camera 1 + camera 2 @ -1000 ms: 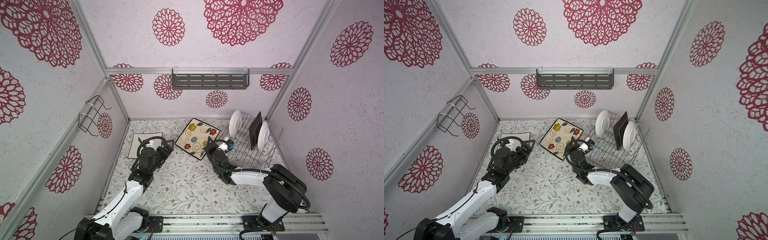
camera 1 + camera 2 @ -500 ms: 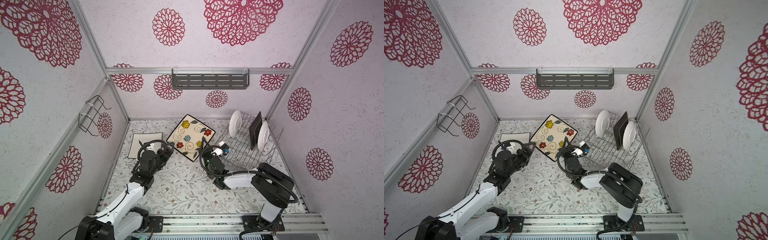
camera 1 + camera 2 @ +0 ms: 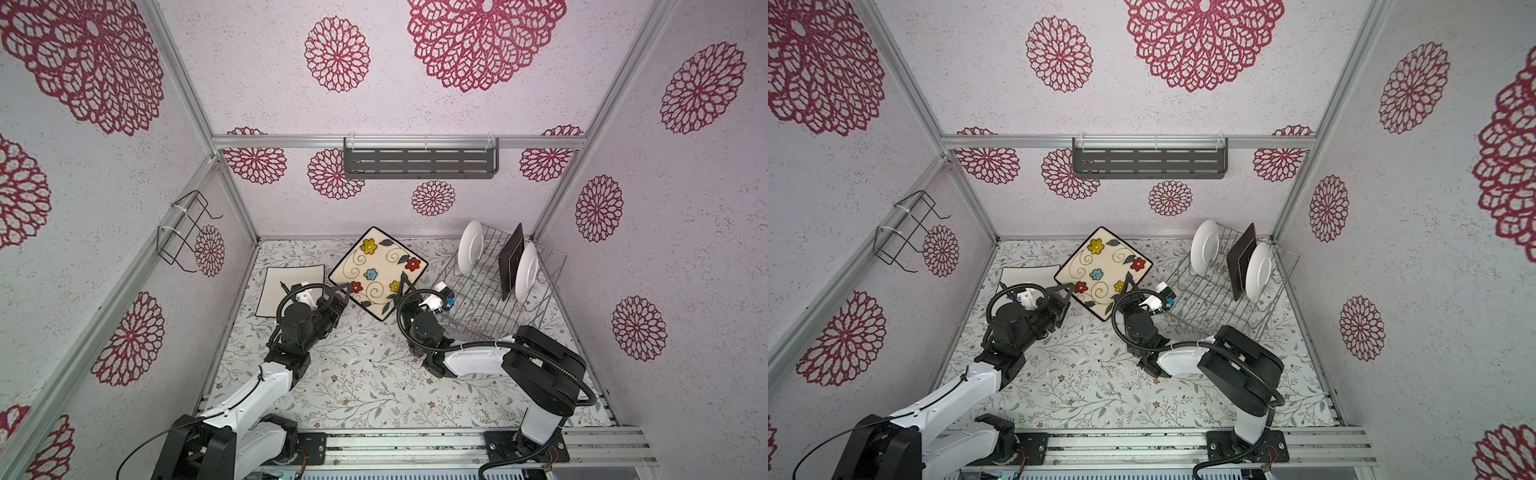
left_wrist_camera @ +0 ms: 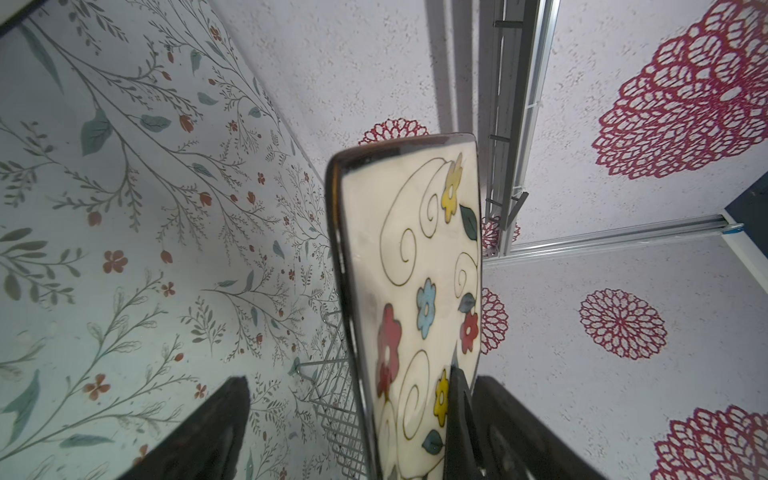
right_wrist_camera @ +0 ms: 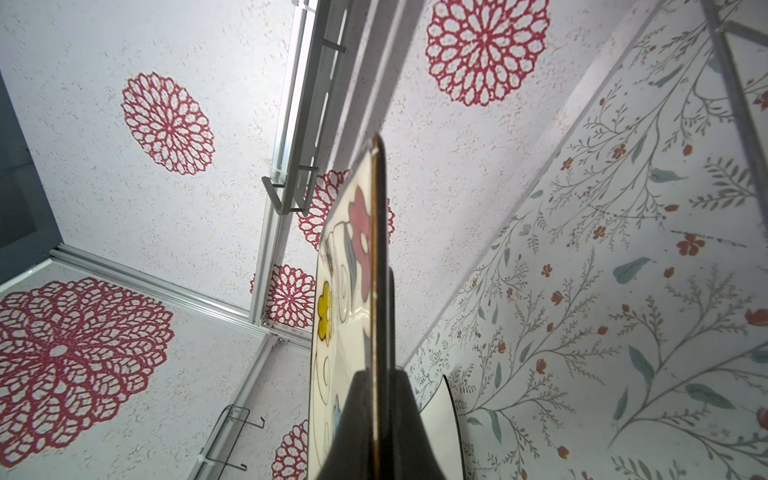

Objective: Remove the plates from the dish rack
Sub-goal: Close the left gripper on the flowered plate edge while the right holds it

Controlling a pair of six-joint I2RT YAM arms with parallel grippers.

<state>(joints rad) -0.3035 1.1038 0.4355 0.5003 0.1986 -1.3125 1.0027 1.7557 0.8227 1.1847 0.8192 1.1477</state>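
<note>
Swung the flowered plate [image 3: 378,272] away from beside the dish rack [image 3: 478,303] over the last second and brought it across to the left gripper [image 3: 345,291]. Pinched tight in the right gripper [image 5: 380,374] by one lower edge, face tilted up, apparently clear of the table. Lies straight ahead of the left gripper, adjacent lower edge already in between its spread jaws — close to one finger [image 4: 459,415], with a plain gap on the other side, so not gripped there yet. Points its long diagonal up and away from both tools. Holds the left arm up at plate height, wrist rolled to straddle the rim; folds the right arm back at the elbow. Calls next, probably, for closing on the rim before any release on the right. Three more plates [image 3: 470,247] upright in the rack beyond the right gripper; a white square plate [image 3: 291,286] flat beside the left wrist.
</note>
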